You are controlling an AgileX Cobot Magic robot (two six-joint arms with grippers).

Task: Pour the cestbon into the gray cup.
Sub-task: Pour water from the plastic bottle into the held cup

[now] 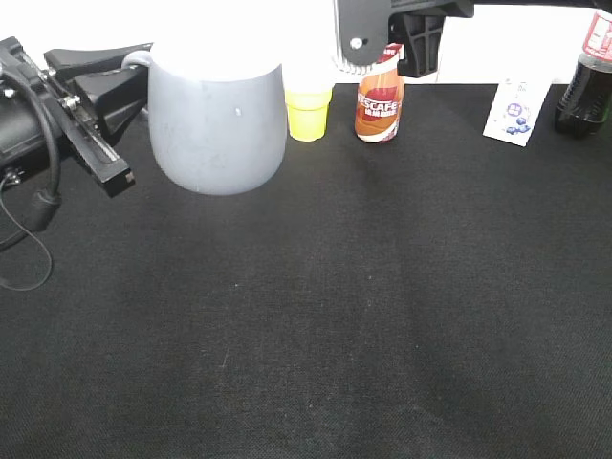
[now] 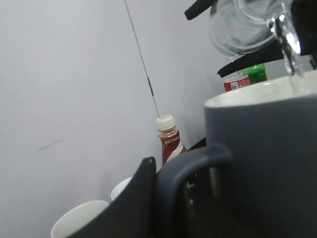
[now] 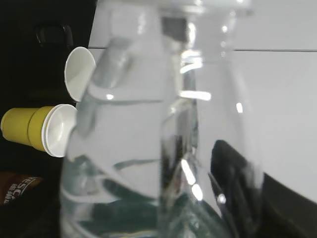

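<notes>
The gray cup (image 1: 218, 124) is held above the back left of the black table. My left gripper (image 1: 113, 81) is shut on its loop handle (image 2: 193, 163), with one dark finger (image 2: 143, 198) beside the handle in the left wrist view. The cestbon (image 2: 242, 25) is tipped above the cup's rim (image 2: 262, 96), and a thin stream of water (image 2: 288, 54) runs from it into the cup. My right gripper (image 3: 163, 198) is shut on the clear bottle (image 3: 158, 124), which fills the right wrist view. In the exterior view both arms show; the bottle is lost in glare.
A yellow paper cup (image 1: 308, 110) and an orange-brown Nescafe bottle (image 1: 380, 96) stand behind the gray cup. A white carton (image 1: 516, 110) and a dark cola bottle (image 1: 585, 76) are at the back right. White paper cups (image 2: 79, 218) show in the left wrist view.
</notes>
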